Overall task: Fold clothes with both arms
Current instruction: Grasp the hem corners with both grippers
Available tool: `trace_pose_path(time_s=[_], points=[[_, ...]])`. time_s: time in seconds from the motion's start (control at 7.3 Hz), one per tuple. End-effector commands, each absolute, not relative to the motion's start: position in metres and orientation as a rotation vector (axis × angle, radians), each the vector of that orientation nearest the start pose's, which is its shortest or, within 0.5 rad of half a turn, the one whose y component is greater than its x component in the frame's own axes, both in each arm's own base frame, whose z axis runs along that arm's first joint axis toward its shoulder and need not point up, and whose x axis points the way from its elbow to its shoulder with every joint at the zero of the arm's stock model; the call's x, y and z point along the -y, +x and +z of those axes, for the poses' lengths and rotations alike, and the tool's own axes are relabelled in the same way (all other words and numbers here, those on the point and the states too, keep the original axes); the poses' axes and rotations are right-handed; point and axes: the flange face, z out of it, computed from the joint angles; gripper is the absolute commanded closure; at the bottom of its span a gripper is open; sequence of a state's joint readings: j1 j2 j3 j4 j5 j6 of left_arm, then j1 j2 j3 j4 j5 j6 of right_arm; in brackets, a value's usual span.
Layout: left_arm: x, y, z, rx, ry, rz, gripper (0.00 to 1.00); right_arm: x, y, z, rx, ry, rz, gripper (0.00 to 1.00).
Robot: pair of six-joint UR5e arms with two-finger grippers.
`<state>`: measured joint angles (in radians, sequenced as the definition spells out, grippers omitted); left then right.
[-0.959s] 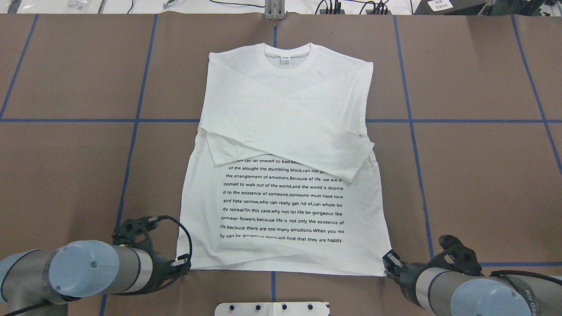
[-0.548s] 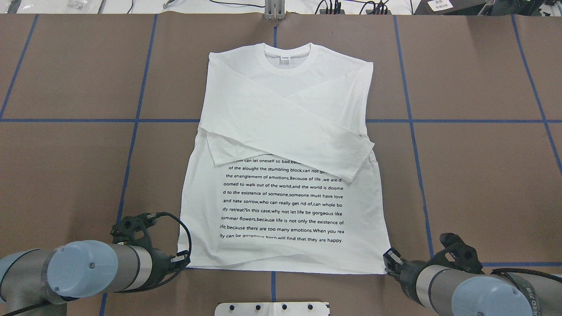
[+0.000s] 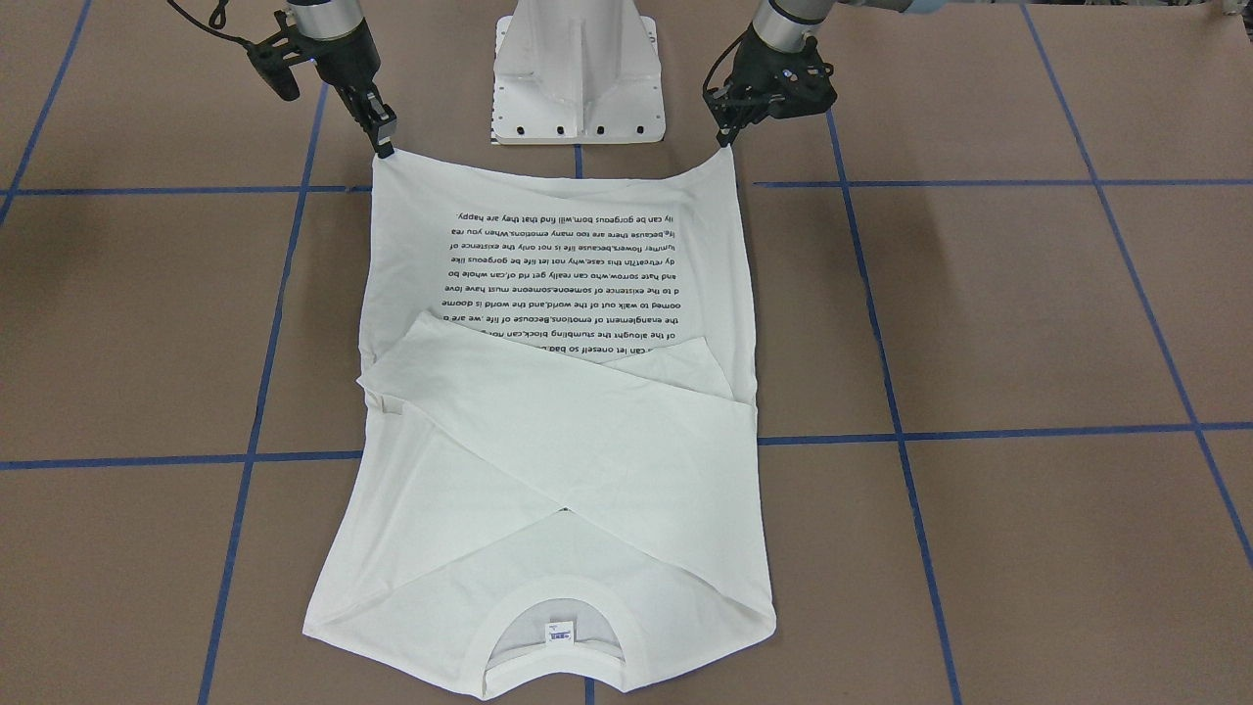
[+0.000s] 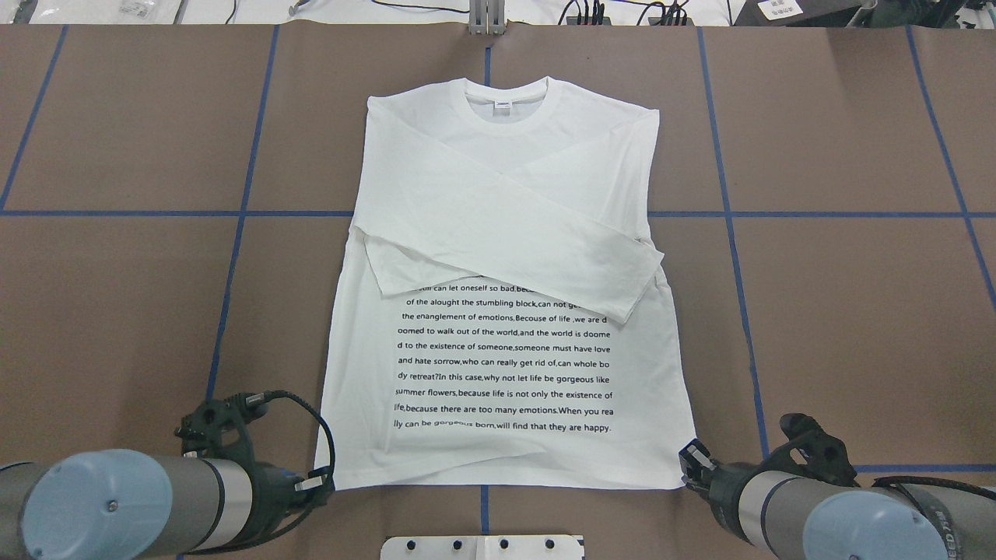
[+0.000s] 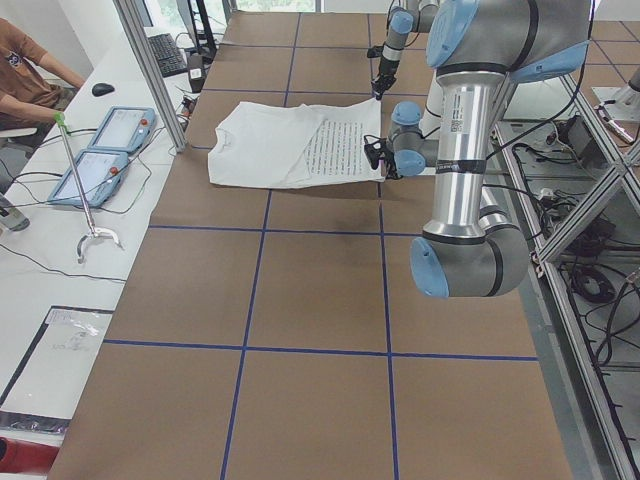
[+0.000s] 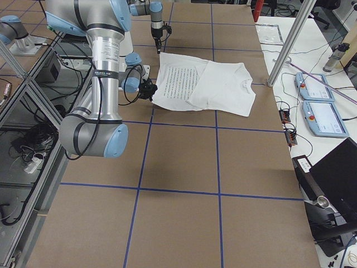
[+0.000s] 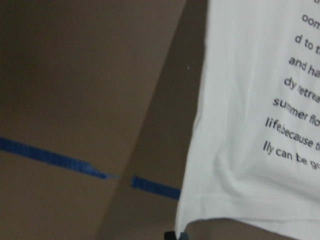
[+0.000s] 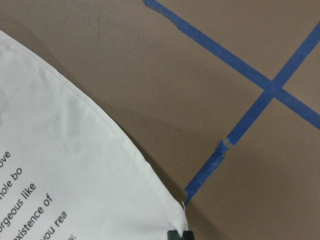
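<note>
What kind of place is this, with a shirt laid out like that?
Most likely a robot test lab: a left arm and a right arm work at a white shirt on a table gridded with blue tape, and a side bench holds control tablets.

- The left arm [image 4: 156, 505] is a silver-grey tube ending in a round, light blue joint cap (a small dark screw sits at the cap's centre).
- The right arm [image 4: 825, 517] has the same grey tubing and blue cap, with black lettering beside the cap.
- A thin black cable [image 4: 323, 424] loops out from a black bracket at the left wrist.
- The left gripper [image 4: 328, 482] and the right gripper [image 4: 685, 460] are black pincers with pale patches near the tips.
- A white label [image 5: 467, 108] of dark print runs down the near arm's upright tube.
- The pedestal [image 3: 578, 78] is white, with a row of dark screws along its foot.
</note>
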<state>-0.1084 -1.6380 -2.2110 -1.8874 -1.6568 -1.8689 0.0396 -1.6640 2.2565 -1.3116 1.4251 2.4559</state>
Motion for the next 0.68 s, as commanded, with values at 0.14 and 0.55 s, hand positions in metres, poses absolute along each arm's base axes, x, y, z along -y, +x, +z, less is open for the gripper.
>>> trace_pose_path(time_s=[0.14,0.55], points=[[0.130,0.426,0.254,-1.084,-0.275,-0.314,1.00,0.156,-0.408,0.346,0.881,-0.249,0.908,1.00],[0.173,0.407,0.248,-1.110,-0.204,-0.376,1.00,0.203,-0.353,0.291,1.017,-0.251,0.979,1.00]])
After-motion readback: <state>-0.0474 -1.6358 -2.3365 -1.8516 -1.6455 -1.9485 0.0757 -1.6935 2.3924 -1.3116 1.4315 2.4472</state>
